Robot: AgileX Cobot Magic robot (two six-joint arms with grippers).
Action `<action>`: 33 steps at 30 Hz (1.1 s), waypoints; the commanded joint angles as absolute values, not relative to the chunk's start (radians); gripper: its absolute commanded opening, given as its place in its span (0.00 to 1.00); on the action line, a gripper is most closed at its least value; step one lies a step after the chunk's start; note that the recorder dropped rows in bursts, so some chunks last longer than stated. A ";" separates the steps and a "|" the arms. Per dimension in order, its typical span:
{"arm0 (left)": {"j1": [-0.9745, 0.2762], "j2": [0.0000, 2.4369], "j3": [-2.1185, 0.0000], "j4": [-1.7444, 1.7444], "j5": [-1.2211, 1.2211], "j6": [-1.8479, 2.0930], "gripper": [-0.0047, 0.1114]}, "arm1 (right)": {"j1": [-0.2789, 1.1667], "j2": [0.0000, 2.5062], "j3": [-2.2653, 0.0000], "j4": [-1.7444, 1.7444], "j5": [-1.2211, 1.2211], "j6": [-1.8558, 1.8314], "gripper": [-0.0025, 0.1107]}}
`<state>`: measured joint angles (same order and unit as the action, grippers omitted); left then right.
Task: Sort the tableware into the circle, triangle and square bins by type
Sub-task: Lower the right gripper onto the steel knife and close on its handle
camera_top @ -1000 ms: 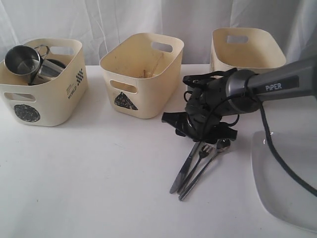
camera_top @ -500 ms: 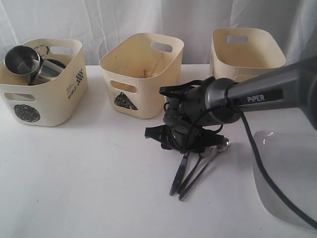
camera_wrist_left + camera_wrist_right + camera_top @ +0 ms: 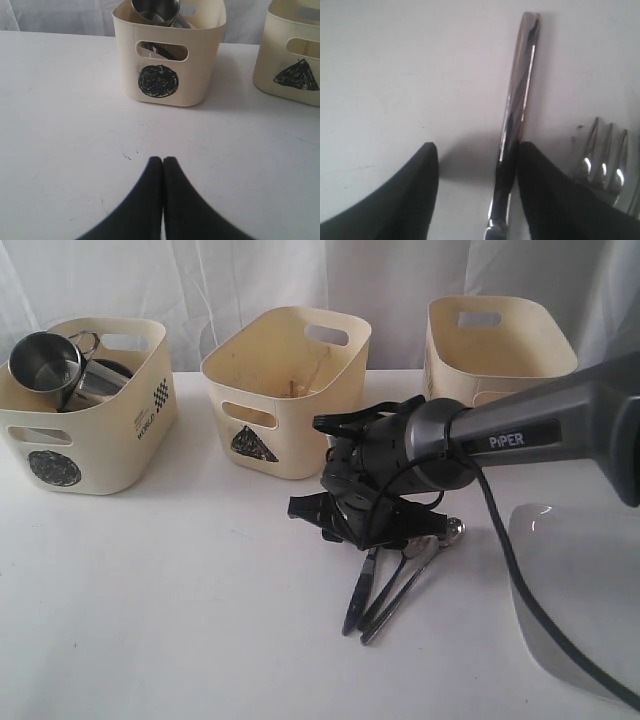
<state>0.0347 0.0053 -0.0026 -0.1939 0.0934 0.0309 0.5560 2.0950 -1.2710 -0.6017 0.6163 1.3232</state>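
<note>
White curtain backs a white tabletop (image 3: 200, 640) in the exterior view. Upper left of the frame, the cream plastic bin w/ a black circle mark (image 3: 100, 455) holds two steel handled mugs (image 3: 45, 362), so cups look sorted. Upper centre, the cream plastic bin w/ a black triangle mark (image 3: 300, 435) shows thin wooden chopsticks (image 3: 312, 370) inside; we judge long utensils belong there. Upper right sits a third cream plastic bin (image 3: 500, 365), its mark hidden from us. At the lower right edge lies the large white square plate (image 3: 580, 610), untouched. Centre frame, the steel knife (image 3: 355, 602), steel fork (image 3: 383, 595) & steel spoon (image 3: 447, 532) lie side by side, and the right gripper (image 3: 350, 530) is down over their upper ends.

Left wrist view: the left gripper (image 3: 163, 162) has its fingers pressed together w/ nothing between them. It hovers over bare table, facing the circle bin (image 3: 200, 70), w/ the triangle bin (image 3: 295, 95) beside that. We judge it parked clear of the work.

Right wrist view: the right gripper (image 3: 476, 147) has its jaws wide apart, straddling the knife (image 3: 517, 100). One black finger (image 3: 550, 195) looks to be touching the knife; the other finger (image 3: 415, 195) stands off. Nothing is clamped yet. The fork (image 3: 605, 155) lies just outside the jaws, so we judge the straddle singles out the knife.
</note>
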 commanded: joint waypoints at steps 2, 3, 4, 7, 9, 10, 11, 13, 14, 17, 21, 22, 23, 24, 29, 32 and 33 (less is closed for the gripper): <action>0.028 0.000 0.000 -0.205 0.089 0.027 0.04 | 0.547 2.165 -1.245 -0.521 0.703 1.442 0.36; 0.028 0.000 0.000 -0.205 0.089 0.027 0.04 | 0.547 2.165 -1.245 -0.520 0.703 1.446 0.36; 0.028 0.000 0.000 -0.205 0.089 0.027 0.04 | 0.547 2.167 -1.245 -0.520 0.695 1.447 0.36; 0.028 0.000 0.000 -0.205 0.089 0.027 0.04 | 0.547 2.172 -1.245 -0.511 0.684 1.448 0.36; 0.028 0.000 0.000 -0.205 0.089 0.027 0.04 | 0.547 2.175 -1.245 -0.500 0.684 1.451 0.36; 0.028 0.000 0.000 -0.205 0.089 0.027 0.04 | 0.547 2.176 -1.245 -0.501 0.689 1.451 0.36; 0.028 0.000 0.000 -0.205 0.089 0.027 0.04 | 0.547 2.176 -1.245 -0.501 0.693 1.451 0.36; 0.028 0.000 0.000 -0.205 0.089 0.027 0.04 | 0.547 2.177 -1.245 -0.501 0.701 1.451 0.36; 0.028 0.000 0.000 -0.205 0.089 0.027 0.04 | 0.547 2.177 -1.245 -0.501 0.713 1.458 0.34; 0.028 0.000 0.000 -0.205 0.089 0.027 0.04 | 0.547 2.177 -1.245 -0.501 0.753 1.472 0.16; 0.028 0.000 0.000 -0.205 0.089 0.027 0.04 | 0.547 2.166 -1.243 -0.494 0.765 1.484 0.02; 0.028 0.000 0.000 -0.205 0.089 0.027 0.04 | 0.547 2.160 -1.235 -0.494 0.753 1.484 0.02; 0.028 0.000 0.000 -0.205 0.089 0.027 0.04 | 0.547 2.151 -1.228 -0.494 0.730 1.476 0.02; 0.028 0.000 0.000 -0.205 0.089 0.027 0.04 | 0.547 2.134 -1.214 -0.496 0.702 1.465 0.02; 0.028 0.000 0.000 -0.205 0.089 0.027 0.04 | 0.547 2.052 -1.126 -0.531 0.548 1.453 0.02; 0.028 0.000 0.000 -0.205 0.089 0.027 0.04 | 0.536 2.013 -1.066 -0.553 0.401 1.438 0.02; 0.028 0.000 0.000 -0.205 0.089 0.027 0.04 | 0.532 2.002 -1.049 -0.553 0.354 1.438 0.02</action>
